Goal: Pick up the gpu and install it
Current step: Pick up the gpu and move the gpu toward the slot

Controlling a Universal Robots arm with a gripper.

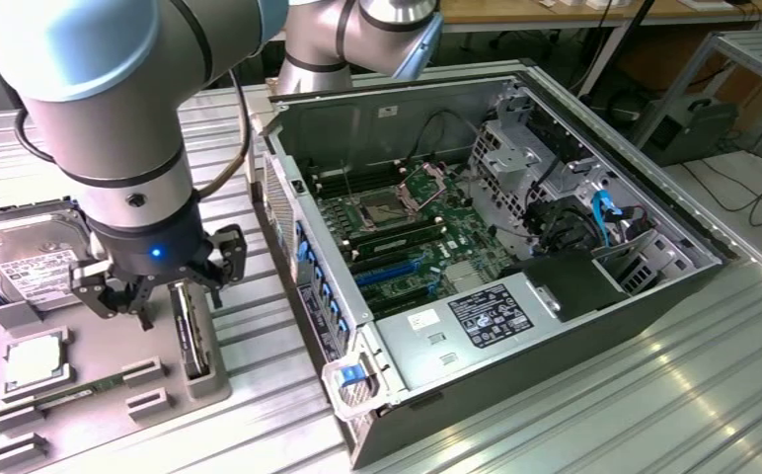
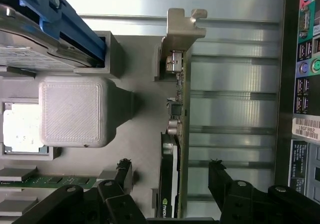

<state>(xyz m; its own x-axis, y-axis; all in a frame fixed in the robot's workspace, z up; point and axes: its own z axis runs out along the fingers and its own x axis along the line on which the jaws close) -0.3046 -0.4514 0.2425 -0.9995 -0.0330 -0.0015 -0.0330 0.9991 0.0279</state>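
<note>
The pincer [image 1: 157, 296], spread wide, hangs over the gpu [image 1: 194, 336], which stands on edge in the grey holder [image 1: 102, 348] on the table [image 1: 697, 395], on the exterior view's left of the open computer case [image 1: 487, 247]; it should, I judge, descend straight and centred, with one finger on each flat face.

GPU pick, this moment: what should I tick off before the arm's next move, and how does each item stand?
1. Gripper open: ok.
2. Fingers straddle the gpu, one on each side: ok.
3. Fingers clear of the gpu, no contact: ok.
4. gpu standing on edge in the grey tray: ok.
5. Computer case open, motherboard exposed: ok.
6. Gripper low enough for a grasp: cannot tell.
</note>
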